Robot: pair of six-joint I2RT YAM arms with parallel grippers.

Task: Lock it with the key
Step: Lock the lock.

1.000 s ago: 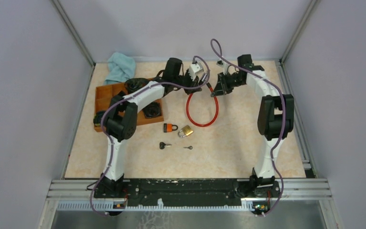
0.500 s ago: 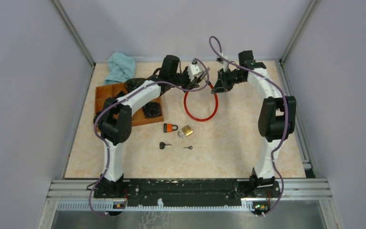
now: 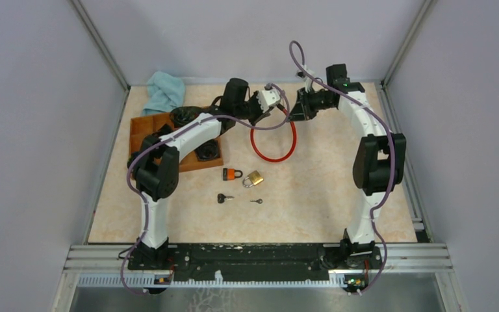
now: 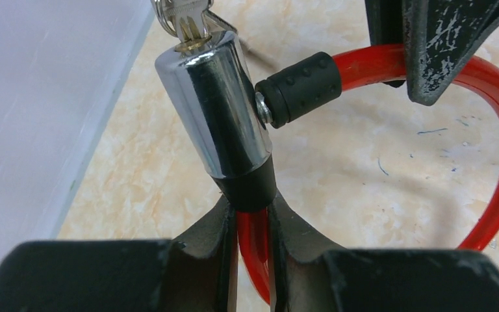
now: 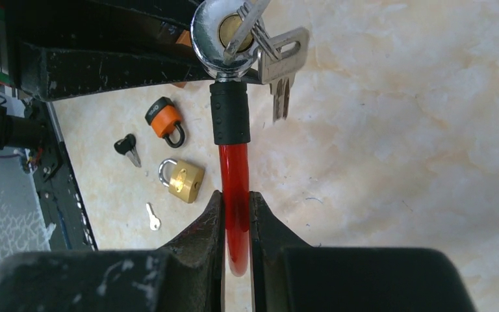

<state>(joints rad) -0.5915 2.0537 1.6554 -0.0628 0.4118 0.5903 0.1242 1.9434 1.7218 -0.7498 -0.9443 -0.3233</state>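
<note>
Both cable ends have risen, lifting the red cable lock (image 5: pixel 234 172) higher above the counter (image 3: pixel 338 188). Our left jaws pinch the cable just below the chrome cylinder (image 4: pixel 214 117) (key (image 5: pixel 242 26) in its face); our right jaws clamp it behind the black plug (image 4: pixel 297 88), which meets the cylinder's side.

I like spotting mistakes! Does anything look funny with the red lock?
Yes. The black tip of the red cable isn't fully inside the shiny barrel: a bit of metal pin shows between them, so the loop doesn't look closed yet. Keys sit in the barrel's end.
</note>
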